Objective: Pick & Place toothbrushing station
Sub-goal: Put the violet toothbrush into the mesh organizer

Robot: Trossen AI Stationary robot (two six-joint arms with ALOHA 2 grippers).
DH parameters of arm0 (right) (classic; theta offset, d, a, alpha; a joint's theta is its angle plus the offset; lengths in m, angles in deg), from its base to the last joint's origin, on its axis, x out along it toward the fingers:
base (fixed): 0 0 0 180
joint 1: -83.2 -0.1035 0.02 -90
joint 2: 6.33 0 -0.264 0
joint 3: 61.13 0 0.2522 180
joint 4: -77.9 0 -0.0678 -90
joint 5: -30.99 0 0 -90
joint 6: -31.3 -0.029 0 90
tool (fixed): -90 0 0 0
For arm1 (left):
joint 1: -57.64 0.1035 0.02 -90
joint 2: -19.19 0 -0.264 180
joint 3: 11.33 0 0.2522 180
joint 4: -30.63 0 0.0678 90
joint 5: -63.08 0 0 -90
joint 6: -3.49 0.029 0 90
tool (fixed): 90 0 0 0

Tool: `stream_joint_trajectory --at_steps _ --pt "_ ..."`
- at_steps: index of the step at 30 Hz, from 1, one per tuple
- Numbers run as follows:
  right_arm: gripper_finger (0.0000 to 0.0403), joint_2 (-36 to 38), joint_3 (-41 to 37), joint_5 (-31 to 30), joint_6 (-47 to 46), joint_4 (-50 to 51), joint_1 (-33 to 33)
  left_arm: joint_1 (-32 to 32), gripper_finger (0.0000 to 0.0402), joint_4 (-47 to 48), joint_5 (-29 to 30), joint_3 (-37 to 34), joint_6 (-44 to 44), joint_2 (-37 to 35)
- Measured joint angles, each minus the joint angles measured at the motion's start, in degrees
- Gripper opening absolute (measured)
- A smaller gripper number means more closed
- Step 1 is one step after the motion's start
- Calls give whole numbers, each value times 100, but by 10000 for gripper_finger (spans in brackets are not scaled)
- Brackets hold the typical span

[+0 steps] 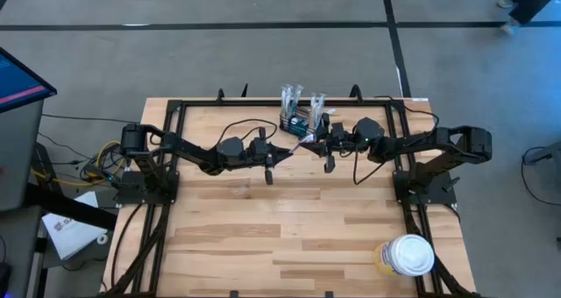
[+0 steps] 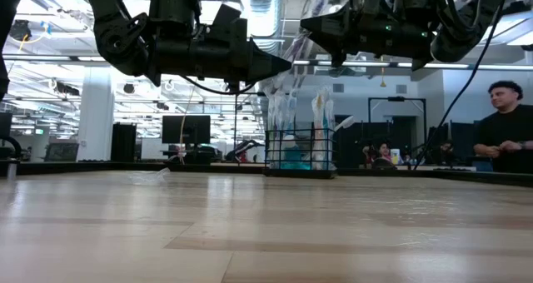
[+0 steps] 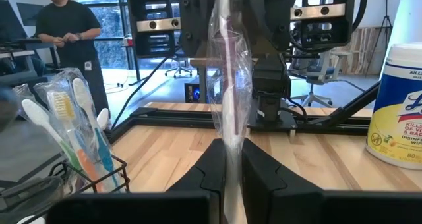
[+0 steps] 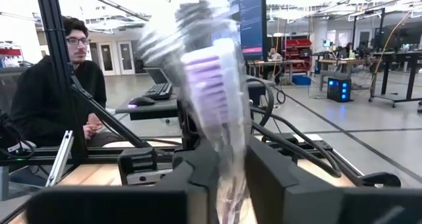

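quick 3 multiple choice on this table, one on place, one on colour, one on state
1. The round white-lidded yellow tub stands on: A the right arm's side B the left arm's side C the floor
2. Bristles of the plastic-wrapped toothbrush in the right claw: A green B purple C orange
3. The left claw is: A open, empty B shut on a wrapped toothbrush C unseen
A, it sits at the table's right edge; B, purple shows through the wrap; B, its fingers pinch the wrap.
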Motion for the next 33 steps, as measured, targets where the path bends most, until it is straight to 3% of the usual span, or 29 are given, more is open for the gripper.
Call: stream_joint_trajectory --at_steps 5,12,17,26,33 --pt "12 0 0 -1 1 11 0 0 18 2 61 0 -2 -8" --pt "8 0 0 19 -271 102 171 0 64 4 130 -2 0 -9" --pt "5 0 -2 136 -359 208 350 0 84 18 504 -17 1 -9" --pt "5 10 -2 302 -464 351 820 0 86 21 785 -233 1 -11" --pt "5 506 -3 295 -381 1359 1227 0 86 15 802 -262 0 -11"
